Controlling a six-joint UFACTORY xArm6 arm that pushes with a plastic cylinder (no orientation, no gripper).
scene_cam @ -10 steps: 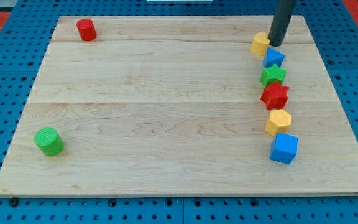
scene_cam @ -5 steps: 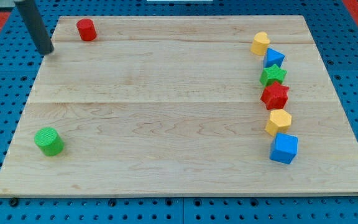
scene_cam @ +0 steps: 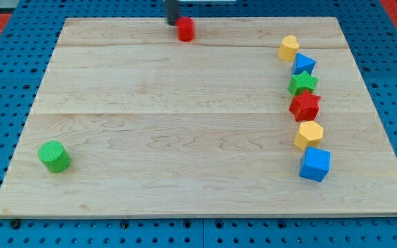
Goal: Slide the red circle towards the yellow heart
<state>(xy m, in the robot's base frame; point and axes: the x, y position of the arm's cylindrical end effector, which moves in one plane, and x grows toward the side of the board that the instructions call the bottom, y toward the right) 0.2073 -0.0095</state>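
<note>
— While the green cylinder (scene_cam: 54, 156) sits far toward the view's lower left of the red circle (scene_cam: 185, 29), where is my tip (scene_cam: 173, 23)?

— Just left of the red circle, seemingly touching; a bare rod, holding nothing. The yellow heart (scene_cam: 289, 47) lies well to the circle's right.

Eight coloured blocks rest on the wooden board (scene_cam: 185, 138). Two are red: a red circle (scene_cam: 185, 29) and a red star (scene_cam: 304, 106); two are yellow: a yellow heart (scene_cam: 289, 47) and a yellow hexagon (scene_cam: 309, 134). Two are green, a green star (scene_cam: 302, 83) and a green circle (scene_cam: 54, 156), and two are blue, a blue cube (scene_cam: 315, 164) and another blue block (scene_cam: 303, 64).
</note>
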